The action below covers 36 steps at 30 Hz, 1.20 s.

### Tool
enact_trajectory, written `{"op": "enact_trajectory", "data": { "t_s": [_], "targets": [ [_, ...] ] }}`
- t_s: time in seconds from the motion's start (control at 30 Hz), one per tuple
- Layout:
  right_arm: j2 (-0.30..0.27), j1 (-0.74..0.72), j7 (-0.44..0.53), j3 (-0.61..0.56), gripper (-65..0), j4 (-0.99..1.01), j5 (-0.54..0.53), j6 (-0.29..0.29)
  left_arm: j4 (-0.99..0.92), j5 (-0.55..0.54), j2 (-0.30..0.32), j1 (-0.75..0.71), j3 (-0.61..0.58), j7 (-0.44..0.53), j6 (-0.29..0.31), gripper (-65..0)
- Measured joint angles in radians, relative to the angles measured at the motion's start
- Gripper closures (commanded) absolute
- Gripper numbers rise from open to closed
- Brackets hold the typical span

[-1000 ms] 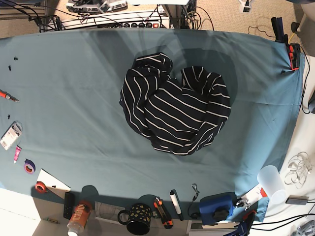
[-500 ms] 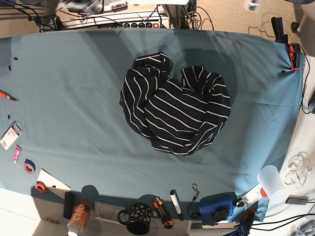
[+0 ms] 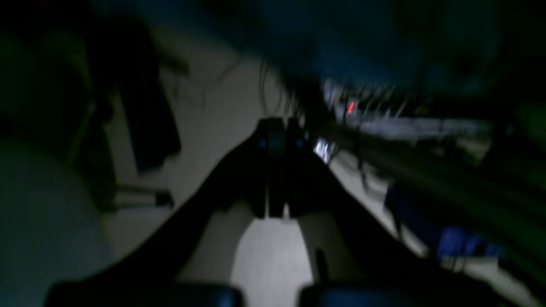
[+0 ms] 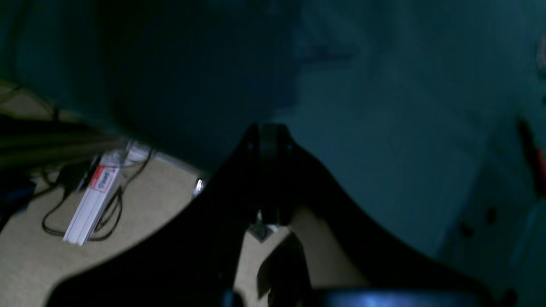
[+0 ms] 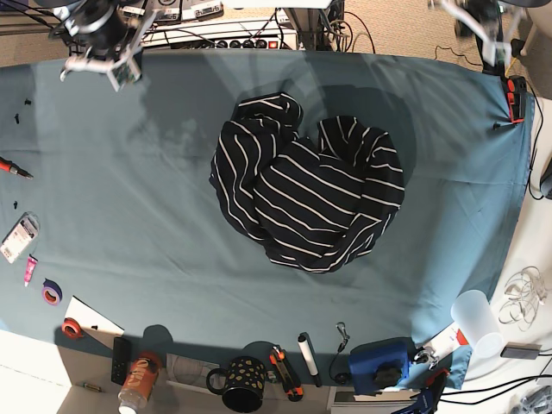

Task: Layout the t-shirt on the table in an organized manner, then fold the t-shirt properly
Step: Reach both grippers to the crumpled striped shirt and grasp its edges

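Note:
The t-shirt (image 5: 306, 185), dark with thin white stripes, lies crumpled in a heap at the middle of the table (image 5: 129, 216). My right gripper (image 5: 116, 73) hangs over the table's far left corner, well away from the shirt. In the right wrist view it (image 4: 265, 134) looks shut and empty above the table's cloth edge (image 4: 384, 128). My left gripper (image 5: 474, 24) is blurred beyond the far right edge. In the dark, blurred left wrist view it (image 3: 277, 128) looks shut and empty over the floor. Neither wrist view shows the shirt.
Along the front edge stand a can (image 5: 138, 379), a spotted mug (image 5: 244, 384), a marker (image 5: 309, 358), a blue device (image 5: 379, 362) and a plastic cup (image 5: 474, 315). Tape rolls (image 5: 52, 291) and a screwdriver (image 5: 13, 168) lie at the left. A red clamp (image 5: 516, 95) grips the right edge.
Both arms have come into the base view at the top corners, the one at the top left now over the table. The shirt has not moved.

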<state>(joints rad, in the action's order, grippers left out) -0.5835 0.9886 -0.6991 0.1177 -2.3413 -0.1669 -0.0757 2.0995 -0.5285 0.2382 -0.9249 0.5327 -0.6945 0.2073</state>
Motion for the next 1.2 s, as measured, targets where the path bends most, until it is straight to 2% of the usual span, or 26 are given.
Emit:
{"op": "enact_trajectory", "data": {
  "t_s": [0.27,0.3,0.4,0.43,0.5,0.53,0.63,0.7,0.77,0.93,1.07,1.2],
  "targets": [
    [0.001,-0.08,0.0,0.0,0.0,0.0,0.114,0.0,0.0,0.004,0.001,0.113,0.0,-0.001,0.009,0.0],
    [0.002,-0.083,0.0,0.0,-3.0,0.0,0.114,0.0,-0.001,0.005,0.001,0.122,0.0,-0.001,0.039,0.0],
    [0.003,-0.082,0.0,0.0,-22.2,0.0,0.117,-0.023,0.0,0.004,0.0,0.135,0.0,-0.004,0.154,0.0],
    [0.009,-0.083,0.0,0.0,-25.5,0.0,0.115,-0.031,-0.001,0.004,0.0,0.138,0.0,-0.003,0.174,-3.9],
    [0.039,-0.083,0.011,0.0,-26.0,0.0,0.109,-0.033,0.0,0.001,0.0,0.139,0.0,0.008,0.19,-15.2],
    [0.053,-0.088,0.013,0.0,-26.0,0.0,0.061,-0.034,-0.001,0.001,0.0,0.138,0.0,0.013,0.19,-20.2],
    [0.105,-0.136,-0.04,-0.022,-26.0,0.0,-0.045,-0.126,-0.001,0.002,0.0,0.139,0.0,0.034,0.19,-28.4],
    [0.131,-0.182,-0.059,-0.076,-26.0,0.003,-0.044,-0.187,-0.001,0.003,0.0,0.138,0.0,0.038,0.19,-28.6],
    [0.155,-0.237,-0.044,-0.145,-26.0,0.029,-0.04,-0.2,-0.001,0.003,0.0,0.138,0.0,0.039,0.19,-28.6],
    [0.169,-0.357,-0.019,-0.313,-26.0,0.14,0.06,-0.181,-0.001,0.003,-0.001,0.138,0.0,0.038,0.19,-28.6],
    [0.198,-0.439,0.013,-0.407,-26.0,0.263,0.172,-0.127,-0.001,0.003,0.001,0.138,0.0,0.038,0.19,-28.6],
    [0.248,-0.511,0.038,-0.466,-26.0,0.32,0.181,-0.13,-0.001,0.003,0.001,0.138,0.0,0.039,0.19,-28.6]
  ]
}}
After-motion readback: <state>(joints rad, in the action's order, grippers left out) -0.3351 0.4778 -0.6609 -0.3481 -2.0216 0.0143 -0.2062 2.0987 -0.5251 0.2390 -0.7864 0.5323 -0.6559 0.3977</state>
